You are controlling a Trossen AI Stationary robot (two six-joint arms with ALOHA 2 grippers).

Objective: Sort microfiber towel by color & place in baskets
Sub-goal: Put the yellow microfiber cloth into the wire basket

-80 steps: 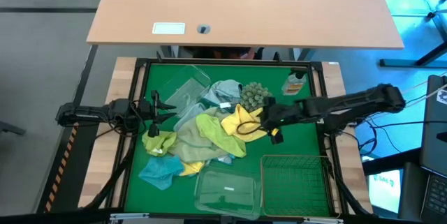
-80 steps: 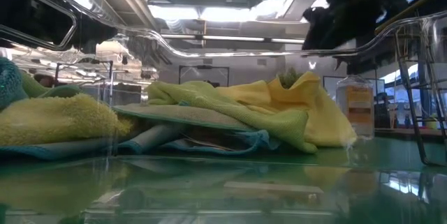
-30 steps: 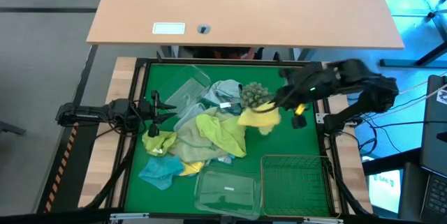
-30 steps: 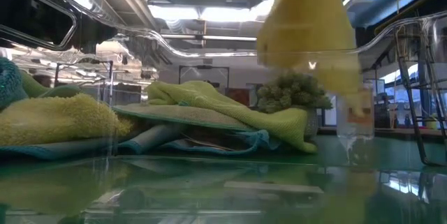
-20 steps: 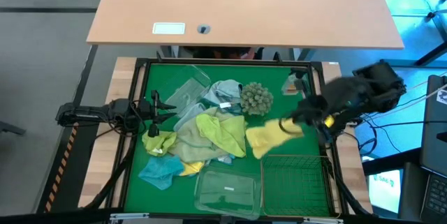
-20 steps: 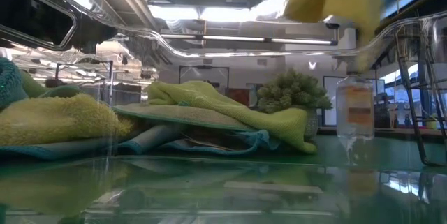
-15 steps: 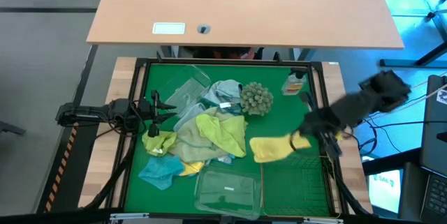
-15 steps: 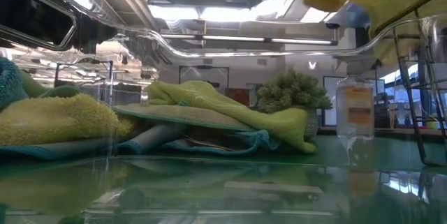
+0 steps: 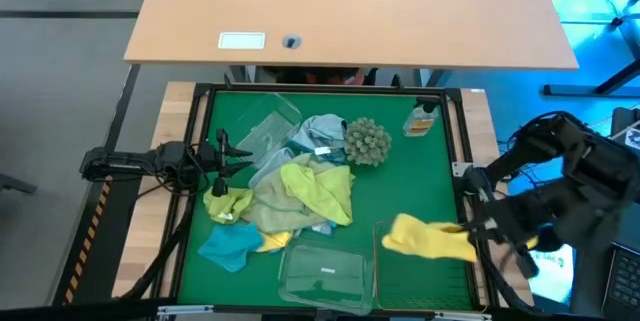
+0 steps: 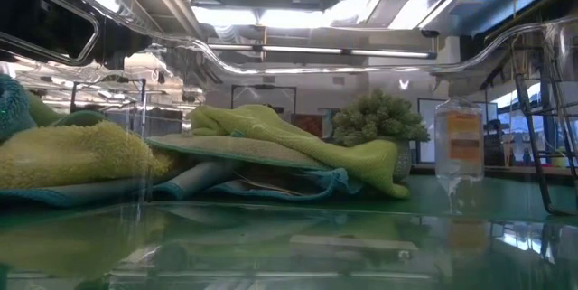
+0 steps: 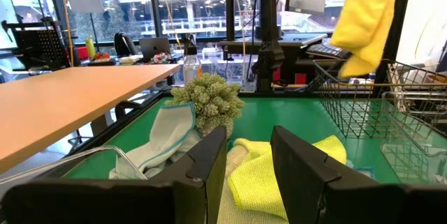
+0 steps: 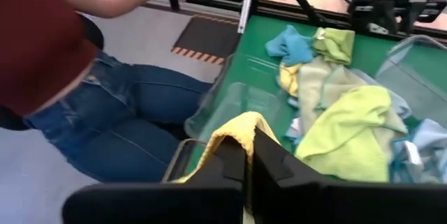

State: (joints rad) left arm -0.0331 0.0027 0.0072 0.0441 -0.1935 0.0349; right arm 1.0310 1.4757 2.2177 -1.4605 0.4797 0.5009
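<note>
My right gripper (image 9: 474, 231) is shut on a yellow microfiber towel (image 9: 430, 240) that hangs above the square wire mesh basket (image 9: 392, 273) at the near right. The left wrist view shows this towel (image 11: 363, 21) high over the basket (image 11: 363, 98). The other towels, lime green (image 9: 318, 189), yellow and teal (image 9: 228, 246), lie piled left of centre. A clear tub (image 9: 325, 273) stands at the near edge. Another clear tub (image 9: 268, 129) lies by the pile's far side. My left gripper (image 9: 238, 157) waits open at the pile's left edge. My right gripper pinches a bunched part of the yellow towel (image 12: 237, 132) between its two shut fingers, which slant down from the table's right side. The towel is lifted clear and droops slack from the fingers over the wire basket. How many layers are caught cannot be told.
A grey-green spiky ball (image 9: 367, 142) sits behind the pile. A small bottle with an orange label (image 9: 422, 119) stands at the far right. The right wrist view shows a person (image 12: 63, 77) in a red top and jeans beside the table's near edge.
My right gripper has swung from beside the spiky ball toward the table's near right corner, carrying the yellow towel. The towel has gone from lying on the pile in front of the ball to hanging above the wire basket. It has risen out of the low view.
</note>
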